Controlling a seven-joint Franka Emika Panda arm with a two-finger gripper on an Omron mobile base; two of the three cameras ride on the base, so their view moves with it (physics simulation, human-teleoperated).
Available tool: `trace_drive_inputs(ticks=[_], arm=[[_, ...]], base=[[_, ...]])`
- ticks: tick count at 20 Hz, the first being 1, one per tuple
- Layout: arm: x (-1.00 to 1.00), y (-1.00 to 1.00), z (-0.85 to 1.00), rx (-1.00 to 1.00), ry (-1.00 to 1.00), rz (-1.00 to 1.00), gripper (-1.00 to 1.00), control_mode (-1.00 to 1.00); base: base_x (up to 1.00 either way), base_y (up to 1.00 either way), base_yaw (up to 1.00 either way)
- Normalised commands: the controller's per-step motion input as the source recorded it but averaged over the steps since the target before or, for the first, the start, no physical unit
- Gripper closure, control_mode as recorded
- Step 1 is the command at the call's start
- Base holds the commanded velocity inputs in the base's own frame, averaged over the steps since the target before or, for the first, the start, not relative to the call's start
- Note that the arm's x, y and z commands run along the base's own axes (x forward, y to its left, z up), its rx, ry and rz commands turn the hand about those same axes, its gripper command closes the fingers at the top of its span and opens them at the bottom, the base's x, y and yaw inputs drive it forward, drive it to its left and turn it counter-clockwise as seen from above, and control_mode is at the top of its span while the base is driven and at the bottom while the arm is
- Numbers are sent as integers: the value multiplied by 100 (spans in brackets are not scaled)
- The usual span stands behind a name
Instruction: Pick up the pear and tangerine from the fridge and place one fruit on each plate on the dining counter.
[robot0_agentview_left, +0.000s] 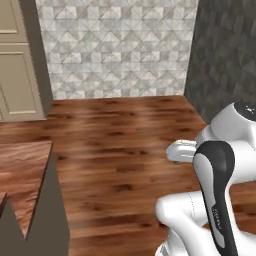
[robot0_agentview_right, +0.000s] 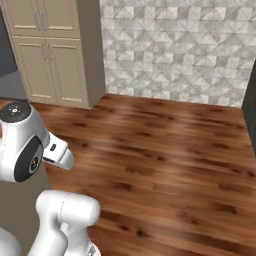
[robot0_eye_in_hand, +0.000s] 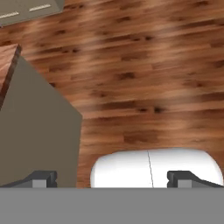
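My gripper (robot0_eye_in_hand: 114, 179) is open, its two dark fingertips (robot0_eye_in_hand: 41, 179) standing far apart at the bottom of the hand view with nothing between them. It looks down on the wooden floor. A corner of the dining counter (robot0_agentview_left: 20, 170), a glossy reddish-brown top on a plain dull base, shows at the lower left of the left base view and at the left of the hand view (robot0_eye_in_hand: 6, 65). No plates stand on the part of it that shows. The pear, the tangerine, the fridge and the plates are out of view.
Brown plank floor (robot0_agentview_left: 125, 145) spreads ahead. A patterned grey tile wall (robot0_agentview_left: 115, 45) closes the back. Beige wooden cupboards (robot0_agentview_right: 50, 55) stand at the left. A dark grey textured surface (robot0_agentview_left: 225, 55) rises on the right. My folded white arm (robot0_agentview_left: 215, 185) fills the near corner.
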Motion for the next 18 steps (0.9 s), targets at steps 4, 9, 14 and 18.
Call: trace_drive_inputs(ticks=[4, 9, 14, 18], arm=[[0, 0, 0, 0, 0, 0, -100, 100], [0, 0, 0, 0, 0, 0, -100, 100], [0, 0, 0, 0, 0, 0, -100, 100], [0, 0, 0, 0, 0, 0, -100, 100]], base=[[100, -37, 44], [100, -41, 44], [99, -44, 44], [86, -54, 44]])
